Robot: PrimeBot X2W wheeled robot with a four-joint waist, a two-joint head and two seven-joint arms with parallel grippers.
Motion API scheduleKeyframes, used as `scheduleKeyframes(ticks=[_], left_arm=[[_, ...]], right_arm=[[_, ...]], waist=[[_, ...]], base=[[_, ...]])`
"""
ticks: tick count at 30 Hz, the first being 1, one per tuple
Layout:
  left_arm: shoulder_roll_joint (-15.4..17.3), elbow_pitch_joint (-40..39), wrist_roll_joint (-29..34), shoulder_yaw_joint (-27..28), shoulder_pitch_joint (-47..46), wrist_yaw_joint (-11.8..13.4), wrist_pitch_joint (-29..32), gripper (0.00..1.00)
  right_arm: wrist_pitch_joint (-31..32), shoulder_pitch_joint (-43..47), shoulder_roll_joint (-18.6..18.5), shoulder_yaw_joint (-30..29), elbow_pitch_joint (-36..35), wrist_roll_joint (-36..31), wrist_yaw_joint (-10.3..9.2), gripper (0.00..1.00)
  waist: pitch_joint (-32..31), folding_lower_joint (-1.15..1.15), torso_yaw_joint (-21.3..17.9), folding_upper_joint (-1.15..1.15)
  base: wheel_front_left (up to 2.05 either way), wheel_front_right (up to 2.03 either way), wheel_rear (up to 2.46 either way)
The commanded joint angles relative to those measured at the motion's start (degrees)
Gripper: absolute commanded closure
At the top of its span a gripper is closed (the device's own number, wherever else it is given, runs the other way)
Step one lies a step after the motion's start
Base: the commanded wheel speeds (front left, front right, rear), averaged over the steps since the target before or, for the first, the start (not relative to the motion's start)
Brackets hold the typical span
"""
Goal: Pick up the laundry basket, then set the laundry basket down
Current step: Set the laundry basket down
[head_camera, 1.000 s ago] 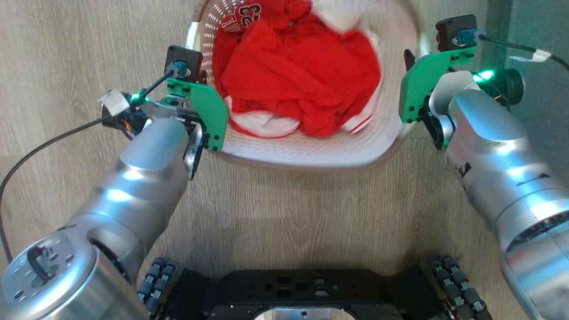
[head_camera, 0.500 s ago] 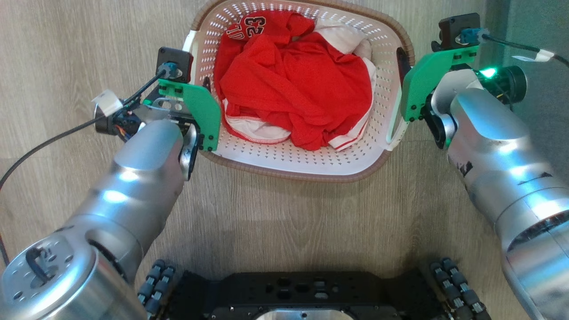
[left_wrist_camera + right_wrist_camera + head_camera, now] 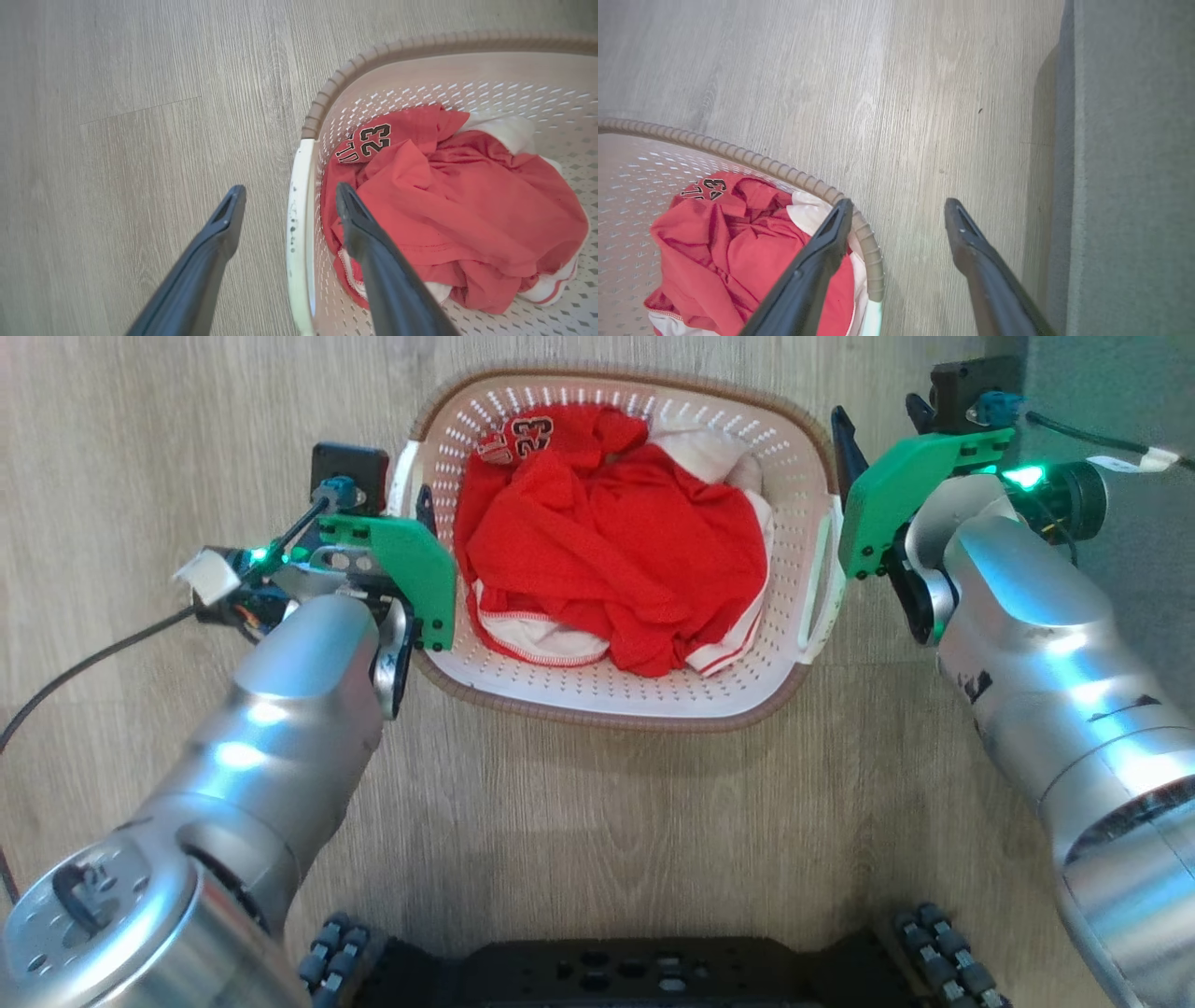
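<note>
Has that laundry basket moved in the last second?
Yes. It was bigger, blurred and cut off at the top; now the laundry basket is whole and sharp, its near rim farther below the floor seam: it went down.

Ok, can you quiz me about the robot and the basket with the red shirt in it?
1. True or false: the left gripper is open, with one finger on each side of the laundry basket's white handle.
2. Which number is on the red jersey? A 23, B 7, C 45.
3. Fill in: the right gripper is ____ (open or shut).
Key: 1 true; 2 A; 3 open.
</note>
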Motion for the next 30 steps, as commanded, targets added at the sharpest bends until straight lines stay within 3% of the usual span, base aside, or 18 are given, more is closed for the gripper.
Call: scheduleKeyframes(ticks=[1,8,14,26,30], left_arm=[[1.2,-0.3,-0.6,1.0,1.7,-0.1,-0.8,0.0],[3.5,-6.8,2.3,6.5,4.2,0.8,-1.0,0.0],[6.4,-15.4,8.7,14.3,10.2,2.2,-1.0,0.0],[8.5,-34.5,25.8,31.7,27.5,2.7,-1.0,0.0],[8.2,-41.0,30.6,37.0,33.5,2.2,-1.0,0.0]], right_arm=[[-0.7,1.5,1.0,0.5,-0.5,0.3,-0.1,0.0],[-1.7,3.5,1.0,-0.2,-1.0,0.2,-0.1,0.0],[-1.8,6.6,1.0,-4.6,-6.2,-2.9,-0.1,0.0],[-1.8,23.1,0.9,-21.9,-24.0,-16.5,-0.1,0.0],[-1.8,30.1,0.9,-24.6,-32.1,-18.5,-0.1,0.0]], waist=[[-1.1,0.0,0.1,0.0],[-6.2,0.0,0.2,0.0],[-11.6,0.0,-0.1,0.0],[-24.4,0.0,0.3,0.0],[-28.7,0.0,0.4,0.0]], base=[[0.0,0.0,0.0],[0.0,0.0,0.0],[0.0,0.0,0.0],[0.0,0.0,0.0],[0.0,0.0,0.0]])
